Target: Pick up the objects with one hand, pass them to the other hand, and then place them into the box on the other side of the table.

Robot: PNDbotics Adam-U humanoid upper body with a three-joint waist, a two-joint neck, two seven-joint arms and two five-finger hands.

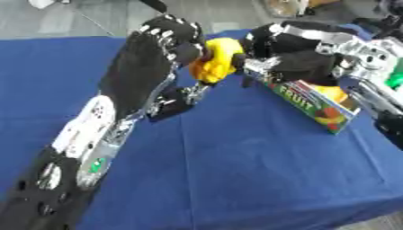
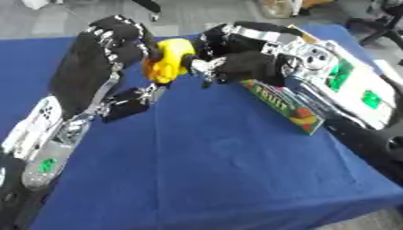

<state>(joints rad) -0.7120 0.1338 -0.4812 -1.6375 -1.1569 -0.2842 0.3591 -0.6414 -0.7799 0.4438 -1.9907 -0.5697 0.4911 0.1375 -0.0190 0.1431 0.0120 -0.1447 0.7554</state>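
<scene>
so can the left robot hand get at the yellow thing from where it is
Probably yes. The left robot hand is already right against the yellow object, with its fingers curled at one side, while the right robot hand touches the other side above the blue table. Nothing stands between them.

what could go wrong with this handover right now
1. The yellow object is held in mid-air between the left hand and the right hand; if one lets go early, it may drop onto the blue table.
2. Both hands crowd close together, so fingers might collide or snag.
3. The box sits near the table's right edge under the right arm; a low swing might nudge it off.
</scene>
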